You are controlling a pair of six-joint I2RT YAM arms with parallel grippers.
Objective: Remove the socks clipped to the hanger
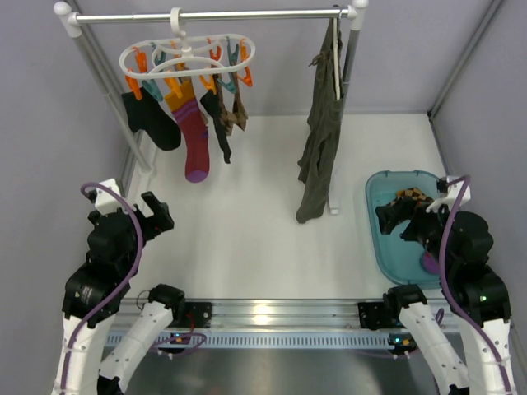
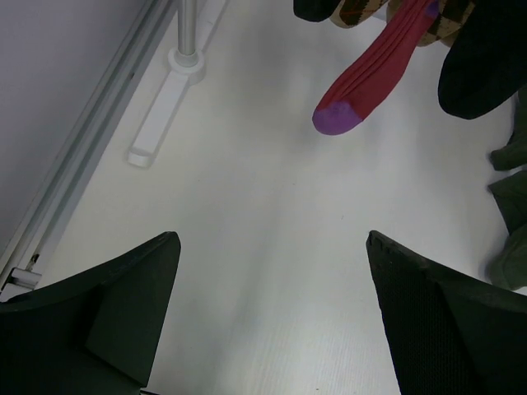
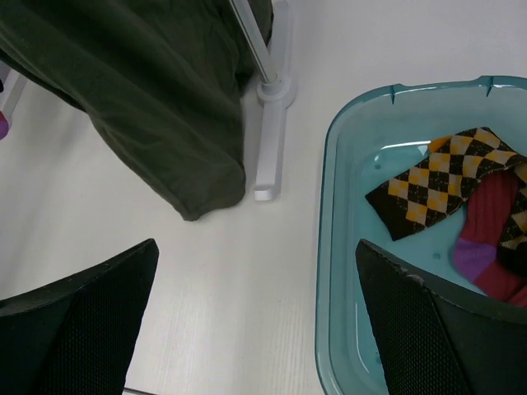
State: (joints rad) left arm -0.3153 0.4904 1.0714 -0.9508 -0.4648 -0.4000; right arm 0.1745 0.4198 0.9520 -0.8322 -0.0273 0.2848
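several socks (image 1: 194, 136) clipped, hanger (image 1: 176, 34) seen overhead only

Hanger (image 1: 188, 56): hooked on the rail (image 1: 247, 15), left side
Socks (image 1: 194, 140): clipped on, hanging down
Green cloth (image 1: 319, 132): right side of rail
Blue tub (image 1: 372, 216): far right, more socks inside

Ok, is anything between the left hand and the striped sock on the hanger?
Nothing visible: the open left hand faces bare table, and the striped sock hangs clear beyond it from the hanger.
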